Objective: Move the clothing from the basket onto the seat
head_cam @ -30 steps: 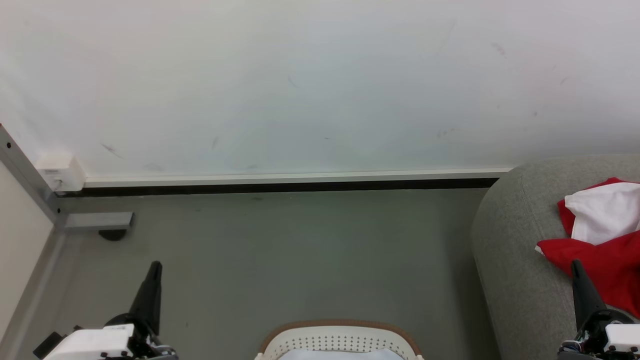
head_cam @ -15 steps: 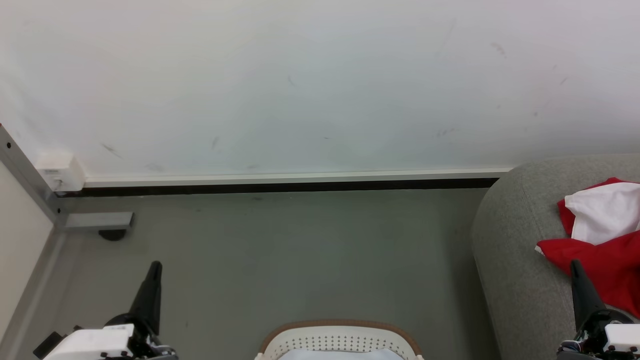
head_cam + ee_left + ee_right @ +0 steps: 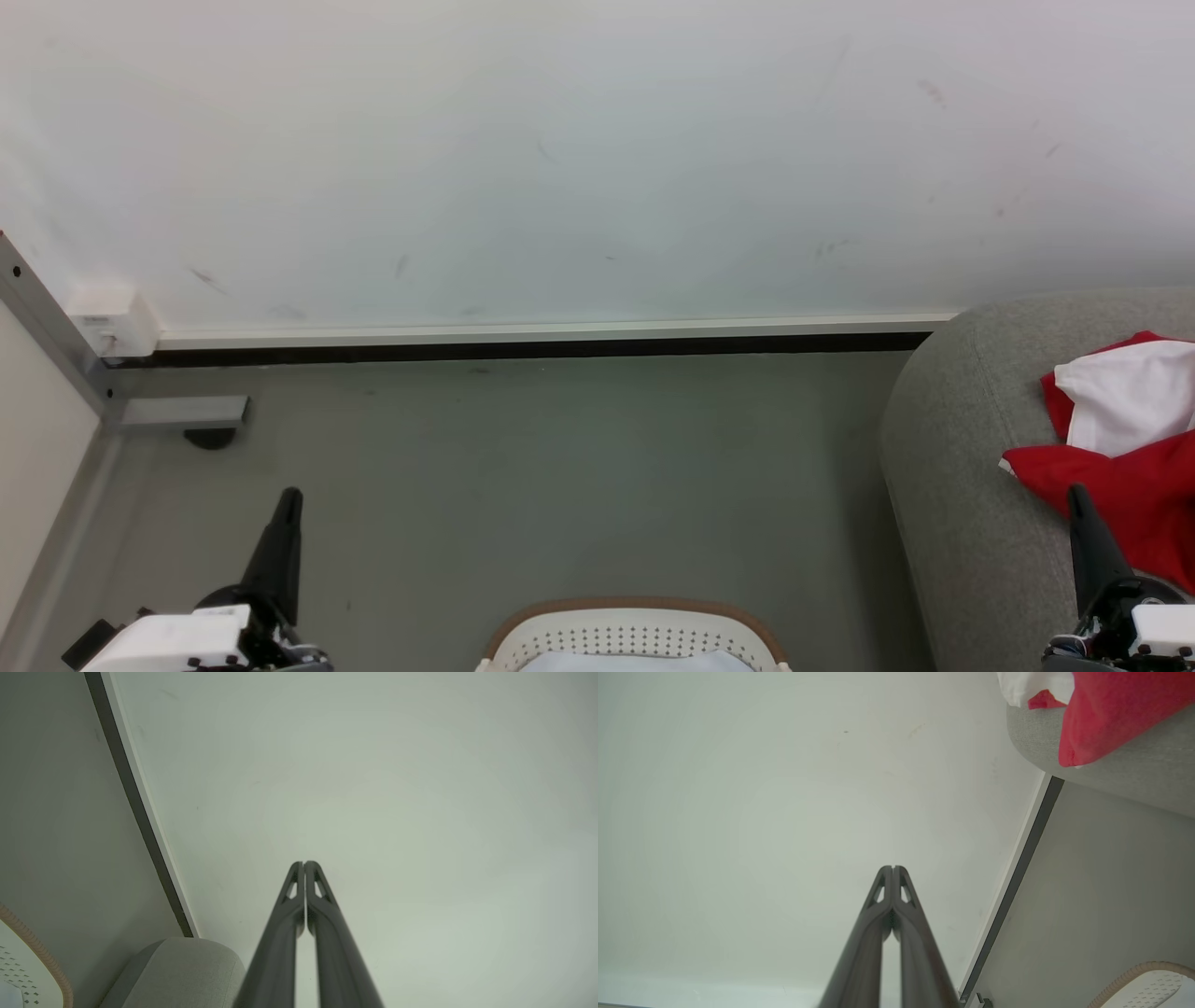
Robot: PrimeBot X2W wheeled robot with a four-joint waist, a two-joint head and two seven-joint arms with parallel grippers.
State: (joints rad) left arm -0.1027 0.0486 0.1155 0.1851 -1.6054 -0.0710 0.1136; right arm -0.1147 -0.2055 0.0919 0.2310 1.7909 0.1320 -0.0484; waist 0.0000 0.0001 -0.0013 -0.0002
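The clothing (image 3: 1134, 481) lies at the edge of the seat (image 3: 952, 485); left gripper (image 3: 291, 495), right gripper (image 3: 1075, 493) jaws together.

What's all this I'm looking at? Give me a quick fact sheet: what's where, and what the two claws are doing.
Seat: grey, at the right
Clothing: red and white, lying on the seat
Basket: on the floor; no red fabric in its visible part
Left gripper: shut, empty
Right gripper: shut, empty

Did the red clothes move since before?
No. The bright red and white fabric clothing lies at the same spot on the large light-grey upholstered seat.
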